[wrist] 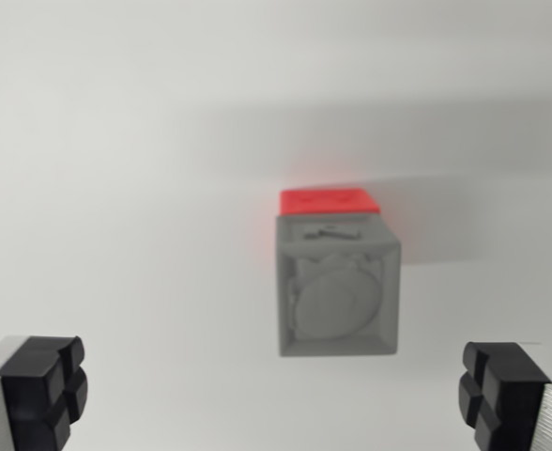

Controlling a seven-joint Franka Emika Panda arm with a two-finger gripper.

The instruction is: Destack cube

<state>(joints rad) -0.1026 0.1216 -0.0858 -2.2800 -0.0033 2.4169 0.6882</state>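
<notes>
Your gripper [274, 390] hangs wide open above the grey cube [338, 285], which is the cube to destack from the red one. You see just the two fingertips at the bottom corners of the wrist view. The left finger pad [43, 390] is black and ridged, on a pale grey finger body, and sits below and well to the wrist view's left of the cube. The right finger pad [498, 393] matches it, below and to the wrist view's right of the cube. Neither pad touches the cube; the cube lies ahead of the gap between them, slightly nearer the right one.
</notes>
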